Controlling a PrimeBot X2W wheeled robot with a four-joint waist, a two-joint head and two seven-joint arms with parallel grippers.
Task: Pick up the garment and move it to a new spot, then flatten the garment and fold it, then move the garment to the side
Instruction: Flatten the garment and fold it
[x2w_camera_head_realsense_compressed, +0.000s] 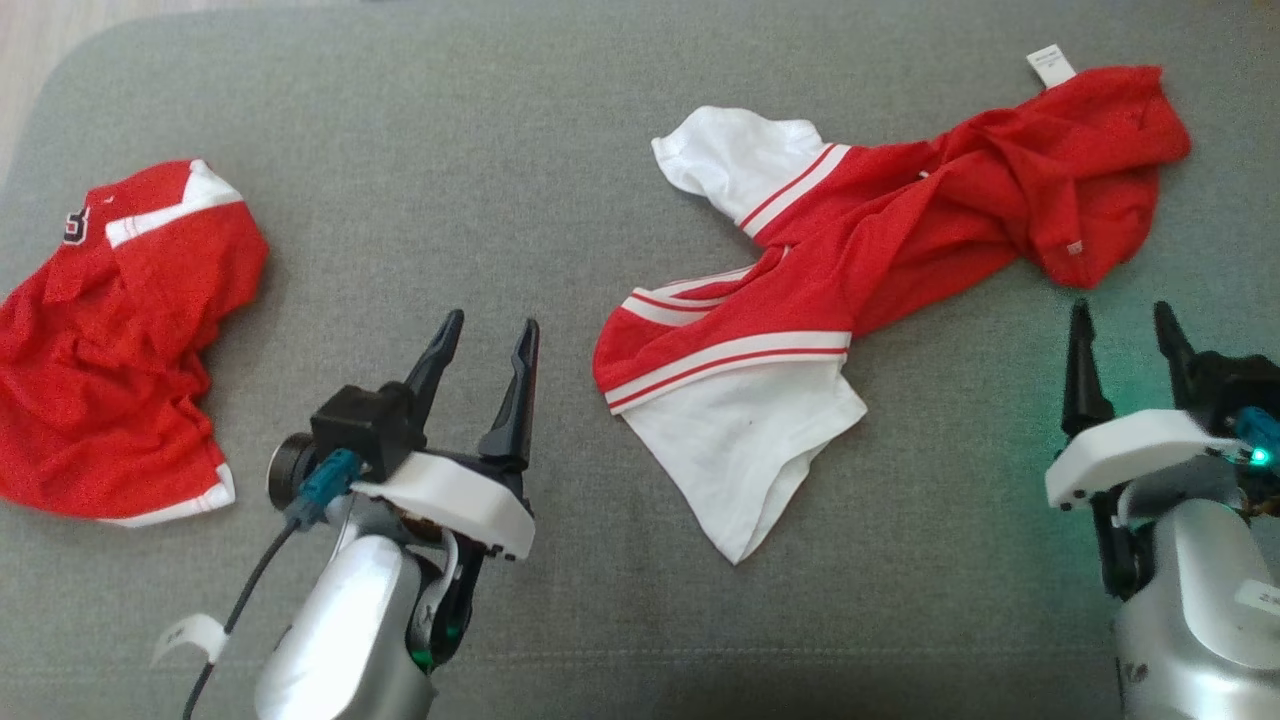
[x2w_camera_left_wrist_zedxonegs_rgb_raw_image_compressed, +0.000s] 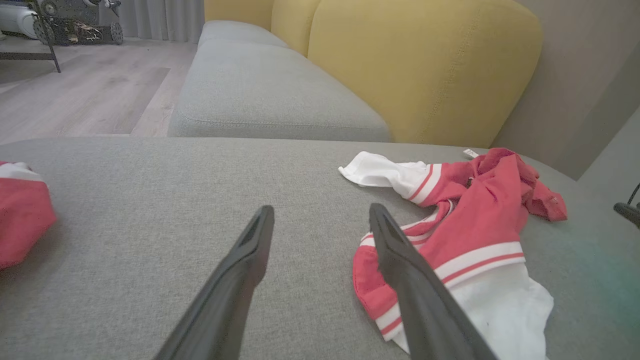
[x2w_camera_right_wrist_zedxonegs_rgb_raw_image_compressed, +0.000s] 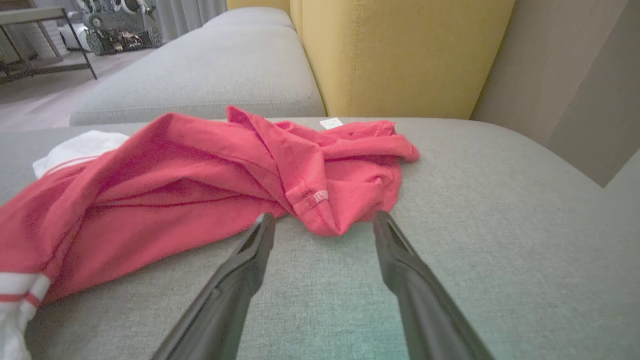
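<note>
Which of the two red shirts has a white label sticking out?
The stretched-out shirt on the right, label at its far corner; the left shirt lies bunched.

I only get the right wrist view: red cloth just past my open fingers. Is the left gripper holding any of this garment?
Observer: No. In the head view the left gripper is open with nothing between its fingers, over bare cushion beside the garment.
Operator: Anything else lying on that cushion?
Observer: Yes, a second red garment lies crumpled at the robot's far left, apart from both grippers.
</note>
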